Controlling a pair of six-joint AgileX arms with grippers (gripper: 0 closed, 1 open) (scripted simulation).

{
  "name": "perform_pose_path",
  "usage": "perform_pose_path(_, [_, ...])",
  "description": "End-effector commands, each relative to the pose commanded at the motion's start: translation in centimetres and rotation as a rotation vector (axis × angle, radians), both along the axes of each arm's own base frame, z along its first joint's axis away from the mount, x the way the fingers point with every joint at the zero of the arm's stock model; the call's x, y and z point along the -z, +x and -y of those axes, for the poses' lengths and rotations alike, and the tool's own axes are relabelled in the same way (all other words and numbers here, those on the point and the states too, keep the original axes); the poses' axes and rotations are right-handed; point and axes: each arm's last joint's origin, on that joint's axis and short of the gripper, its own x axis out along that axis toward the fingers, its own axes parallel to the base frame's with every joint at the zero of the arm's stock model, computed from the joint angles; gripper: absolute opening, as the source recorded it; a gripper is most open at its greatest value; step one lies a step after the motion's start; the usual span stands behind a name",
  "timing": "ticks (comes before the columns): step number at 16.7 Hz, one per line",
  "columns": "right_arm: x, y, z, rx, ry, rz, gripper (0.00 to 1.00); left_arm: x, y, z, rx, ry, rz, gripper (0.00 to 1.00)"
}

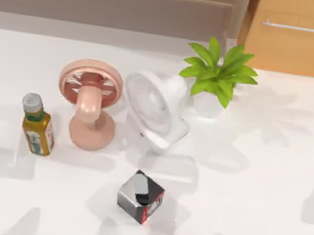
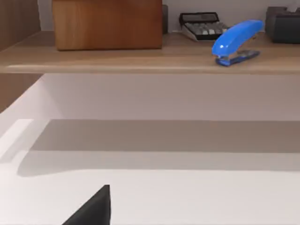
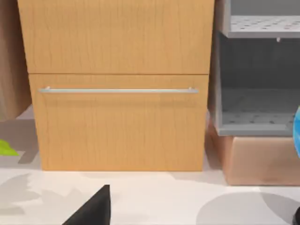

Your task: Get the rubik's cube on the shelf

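Shelf [image 1: 132, 8]: far side, top view's left, faced by left gripper [image 2: 93, 208], while right gripper [image 3: 93, 208] faces the drawer cabinet [image 3: 117, 122]; rubik's cube: whereabouts and nearer arm cannot be told; both grips' state likewise.

office desk, simulated | stapler [image 2: 236, 41] | calculator [image 2: 202, 24] | desk fans [image 1: 90, 93]

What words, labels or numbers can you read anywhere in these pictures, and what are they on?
None can be read.
Bottle: it has a green and yellow label, but the print is too small to make out.
Grey-black-red box: the red side carries marks too blurred to read.
Calculator on the shelf: its keys are too small to read.
Blue stapler, both fans and the drawer cabinet: no writing visible.
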Motion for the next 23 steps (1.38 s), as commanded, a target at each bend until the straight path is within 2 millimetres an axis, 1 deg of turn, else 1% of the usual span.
perform_pose_path(3, [-0.2,0.0,0.0,0.000,-0.009,0.003,1.00,0.0,0.0,0.0,0.000,0.000,0.000,1.00])
perform_pose_path(5, [-1.1,0.2,-0.1,0.001,-0.057,0.018,1.00,0.0,0.0,0.0,0.000,0.000,0.000,1.00])
perform_pose_path(8, [-3.5,1.1,-0.2,0.008,-0.188,0.045,1.00,0.0,0.0,0.0,0.000,0.000,0.000,1.00])
perform_pose_path(11, [-6.3,3.5,-0.5,0.017,-0.371,0.059,1.00,0.0,0.0,0.0,0.000,0.000,0.000,1.00])
perform_pose_path(12, [-7.2,4.7,-0.6,0.021,-0.441,0.060,1.00,0.0,0.0,0.0,0.000,0.000,0.000,1.00])
perform_pose_path(14, [-8.5,7.7,-1.1,0.026,-0.588,0.057,1.00,0.0,0.0,0.0,0.000,0.000,0.000,1.00])
perform_pose_path(16, [-8.9,11.4,-1.7,0.030,-0.741,0.048,1.00,0.0,0.0,0.0,0.000,0.000,0.000,1.00])
perform_pose_path(17, [-8.7,13.5,-2.0,0.030,-0.819,0.042,1.00,0.0,0.0,0.0,0.000,0.000,0.000,1.00])
perform_pose_path(18, [-8.3,15.5,-2.4,0.030,-0.896,0.036,1.00,0.0,0.0,0.0,0.000,0.000,0.000,1.00])
perform_pose_path(20, [-6.5,19.5,-3.3,0.027,-1.046,0.021,1.00,0.0,0.0,0.0,0.000,0.000,0.000,1.00])
perform_pose_path(23, [-2.4,24.6,-4.7,0.019,-1.251,0.001,1.00,0.0,0.0,0.0,0.000,0.000,0.000,1.00])
